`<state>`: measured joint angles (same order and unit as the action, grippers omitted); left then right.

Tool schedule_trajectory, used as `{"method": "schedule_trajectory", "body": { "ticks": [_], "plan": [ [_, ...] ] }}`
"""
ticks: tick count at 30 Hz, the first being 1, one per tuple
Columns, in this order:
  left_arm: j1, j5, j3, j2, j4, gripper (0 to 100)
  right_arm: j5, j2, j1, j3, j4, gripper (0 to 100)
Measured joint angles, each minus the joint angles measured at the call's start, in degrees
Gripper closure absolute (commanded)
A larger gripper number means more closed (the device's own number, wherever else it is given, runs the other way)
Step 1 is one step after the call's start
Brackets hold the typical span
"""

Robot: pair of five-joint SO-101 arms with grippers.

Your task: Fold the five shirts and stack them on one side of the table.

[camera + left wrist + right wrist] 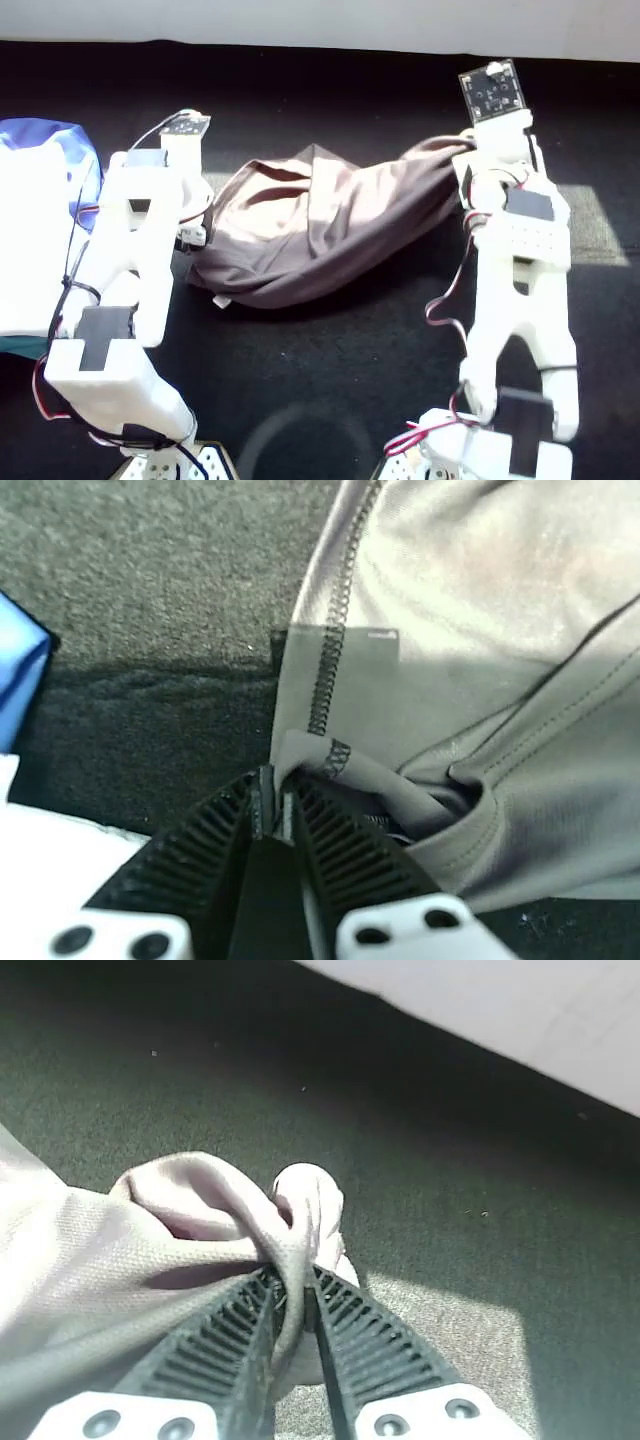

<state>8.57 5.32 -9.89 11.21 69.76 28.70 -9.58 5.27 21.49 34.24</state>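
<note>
A grey-brown shirt (320,225) hangs bunched between the two arms over the black table (330,370). My left gripper (272,795) is shut on a stitched hem of the shirt (470,660), at its left end (195,235). My right gripper (292,1285) is shut on a fold of the shirt (120,1250), at its right end (468,150). A pile of white and blue shirts (35,220) lies at the table's left edge, beside the left arm.
A blue cloth corner (18,670) shows next to the left gripper. A pale wall (320,20) runs along the table's far edge. Bare black tabletop lies in front of the shirt between the two arm bases.
</note>
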Motion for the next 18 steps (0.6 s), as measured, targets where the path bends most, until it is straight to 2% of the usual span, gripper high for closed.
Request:
{"method": "schedule_trajectory", "body": {
  "ticks": [3, 8, 15, 18],
  "plan": [
    [2.64, 0.0, 0.26, 0.88, -0.35, 79, 0.0, 5.8, 0.35, -1.76, -0.53, 73.1],
    [7.47, 0.0, 6.24, 0.88, 1.14, 79, -3.43, 7.38, 0.26, -5.63, 2.73, 72.1],
    [8.53, 0.44, 17.32, 1.49, 19.34, 79, -6.42, 0.79, -1.58, -8.09, 15.38, 72.1],
    [7.03, 4.22, 18.11, 1.49, 24.53, 79, -6.42, -1.76, -2.64, -8.09, 16.53, 72.1]
  ]
}}
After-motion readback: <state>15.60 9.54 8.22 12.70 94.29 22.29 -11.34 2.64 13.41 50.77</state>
